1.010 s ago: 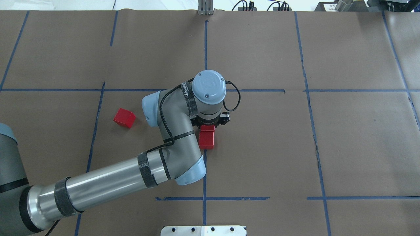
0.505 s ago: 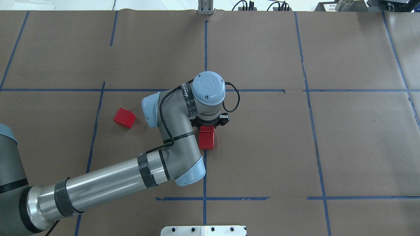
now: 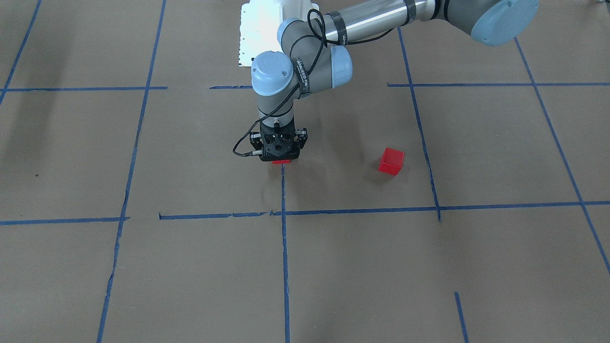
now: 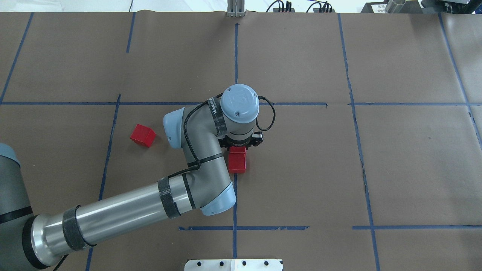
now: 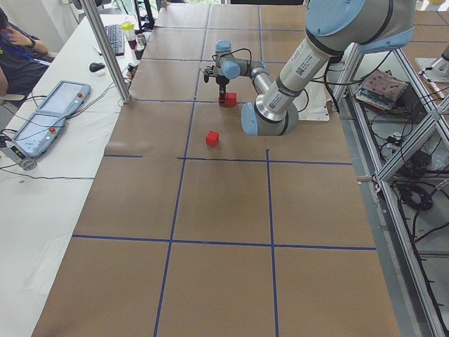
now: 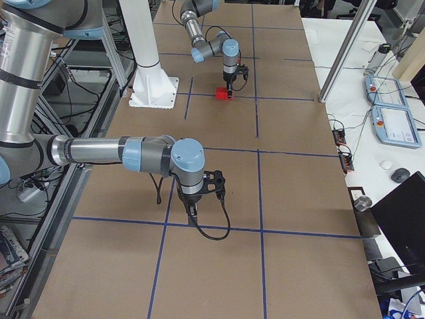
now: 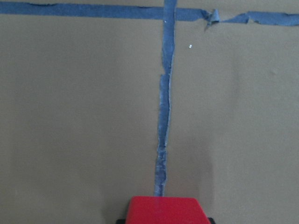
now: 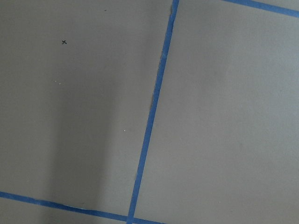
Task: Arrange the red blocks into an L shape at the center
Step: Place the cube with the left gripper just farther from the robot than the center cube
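Left fingers (image 3: 280, 156) clamp one red block (image 7: 163, 211) over center line (image 7: 166, 93) | second block (image 4: 237, 164) just beside | third block (image 4: 142, 135) well apart | right fingers (image 6: 192, 207): cannot tell

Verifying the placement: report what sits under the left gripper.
A red block sits under the left gripper, over the blue tape line; a second red block lies beside it. Contact with the paper is hidden.
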Action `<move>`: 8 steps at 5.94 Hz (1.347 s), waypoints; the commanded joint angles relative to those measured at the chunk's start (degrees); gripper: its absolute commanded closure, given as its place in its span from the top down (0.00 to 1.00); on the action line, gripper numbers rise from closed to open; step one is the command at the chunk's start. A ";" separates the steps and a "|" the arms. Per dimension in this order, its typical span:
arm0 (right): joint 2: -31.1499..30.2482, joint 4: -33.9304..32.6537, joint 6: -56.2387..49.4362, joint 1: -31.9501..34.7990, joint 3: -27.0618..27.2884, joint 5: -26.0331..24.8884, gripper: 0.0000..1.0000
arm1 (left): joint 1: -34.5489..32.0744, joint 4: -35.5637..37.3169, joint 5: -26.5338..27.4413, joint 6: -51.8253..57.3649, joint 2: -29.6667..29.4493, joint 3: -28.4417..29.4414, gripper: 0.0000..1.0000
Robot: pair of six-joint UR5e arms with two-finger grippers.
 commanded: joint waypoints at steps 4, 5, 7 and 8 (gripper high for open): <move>0.07 0.04 0.00 0.00 -0.07 -0.02 1.00 | 0.19 -0.02 -0.02 0.00 0.02 -0.02 0.40; 0.07 0.04 0.00 0.00 -0.07 -0.02 1.00 | 0.19 0.07 -0.02 0.00 0.11 -0.02 0.43; 0.07 0.04 0.00 0.00 -0.07 -0.02 1.00 | 0.11 -0.02 -0.02 0.35 0.20 -0.02 0.45; 0.07 0.04 0.00 0.00 -0.07 -0.02 1.00 | 0.11 -0.02 -0.02 0.35 0.20 -0.02 0.45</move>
